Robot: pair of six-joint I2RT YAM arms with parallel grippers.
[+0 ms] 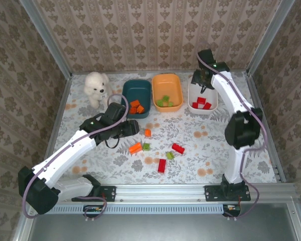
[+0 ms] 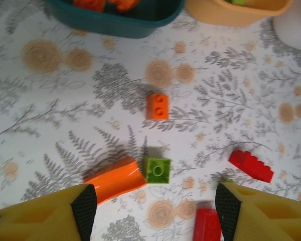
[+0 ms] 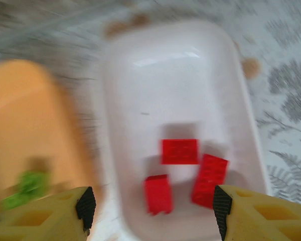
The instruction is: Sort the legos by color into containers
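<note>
Closest to the lens, the left pincer [image 2: 155, 207] hangs spread over the tabletop [image 2: 50, 110] with nothing between its yellow fingers [image 2: 40, 216]. I read that as a hover lined up for a pick, because an orange curved lego [image 2: 115, 179] lies just beyond the gap, with a green lego [image 2: 158, 169] right against its right end. Farther off sits a small orange lego [image 2: 157, 106]. To the right are two reds, one red lego [image 2: 251, 165] out on its own and another red lego [image 2: 207, 225] near the right finger. From overhead I also see a second green lego [image 1: 169, 155] lying between those two reds. Along the far side the containers stand in a row. On the left the teal tub [image 1: 138, 83] holds orange pieces, in the middle the orange tub [image 1: 167, 77] holds green ones, and on the right the white tub [image 1: 203, 111] holds red ones. Tub colour does not match brick colour, so I would sort by what each tub already holds. Over the white tub the right pincer [image 3: 150, 211] is spread and empty, with three red pieces lying on the tub floor beneath it. That wrist view is smeared, so I judge the arm is in motion. Its place above the red tub looks like a drop position.
</note>
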